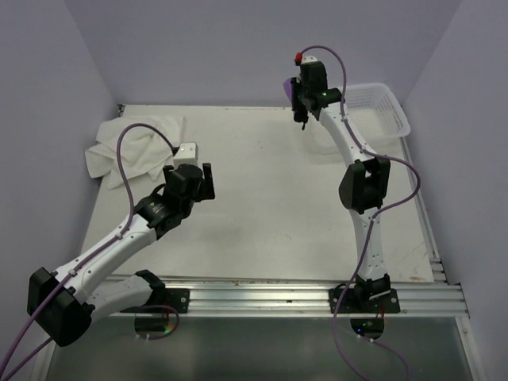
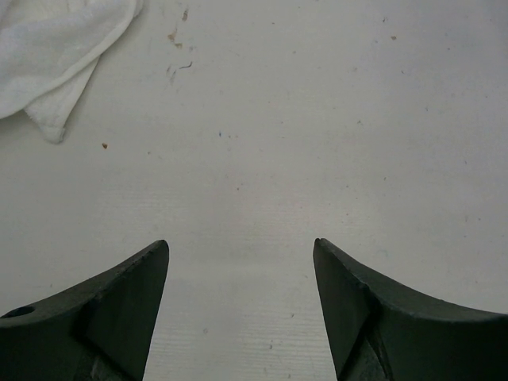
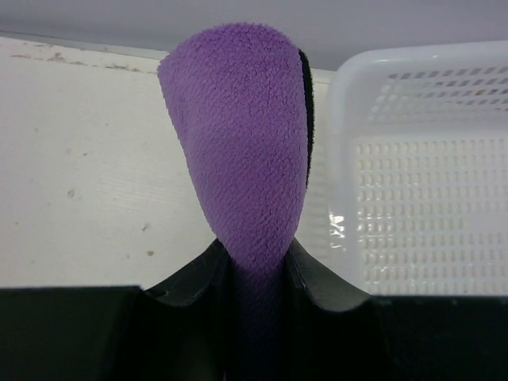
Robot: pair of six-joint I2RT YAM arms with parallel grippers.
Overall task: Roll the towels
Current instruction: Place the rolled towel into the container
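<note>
The white towel (image 1: pixel 131 147) lies crumpled at the far left of the bench (image 1: pixel 262 214), a thick terry heap with a stitched hem, not yet rolled. To roll it well, I judge it should first be spread flat with its corners squared. The left claw (image 2: pixel 240 246) hangs released near it, to the right, jaws wide over bare surface, holding nothing. Far right, the purple towel (image 3: pixel 238 151), soft short-pile fleece with dark edging, stands up as a rounded bundle from the right claw (image 3: pixel 255 258), which is clenched on its lower end. A firm pinch should stop the bundle slackening. Just beside it on the right sits the white perforated plastic basket (image 3: pixel 413 159), rigid and glossy.
</note>
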